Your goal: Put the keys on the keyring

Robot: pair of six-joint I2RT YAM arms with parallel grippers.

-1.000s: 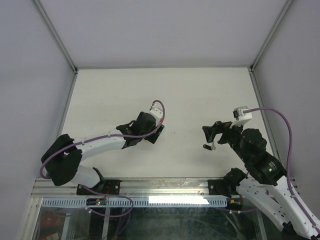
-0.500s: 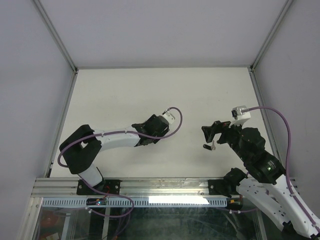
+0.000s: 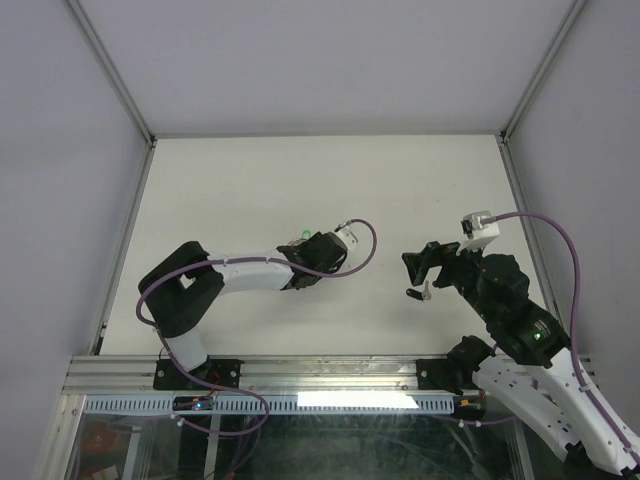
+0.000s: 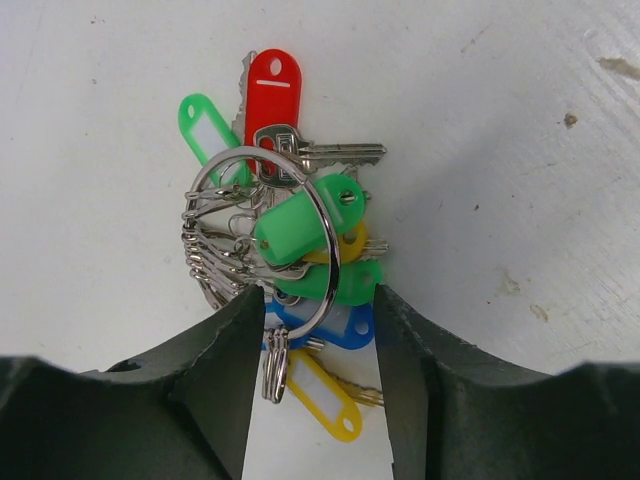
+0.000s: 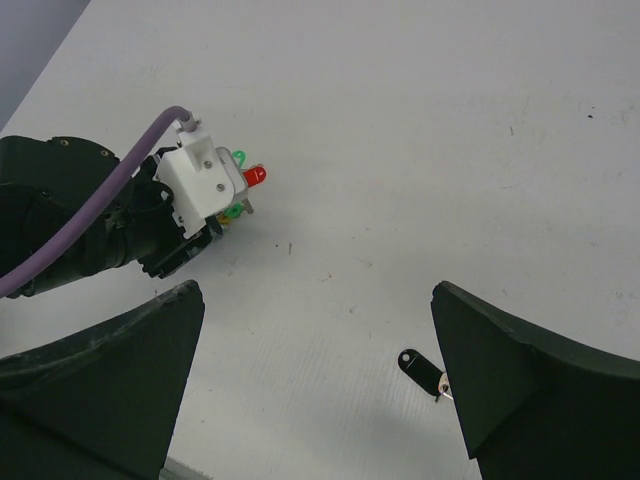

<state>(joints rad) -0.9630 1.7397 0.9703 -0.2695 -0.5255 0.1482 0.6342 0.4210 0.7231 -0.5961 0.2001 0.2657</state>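
Keyring with its bunch of tagged keys lies flat on the white table, left of centre, directly ahead of the left gripper. That gripper's two fingers are parted and flank the ring's near arc, with no visible pinch. A red-tagged key and a green-tagged key lie at the bunch's far edge, overlapping the ring; whether they are threaded on it cannot be told. A black-tagged key lies alone, well apart to the right, beneath the right gripper, whose fingers are spread wide and hold nothing. Table: matt white, lightly scuffed, enclosed by pale grey walls and metal posts. Tags counted in the left wrist view: one red, three green, two yellow, one blue
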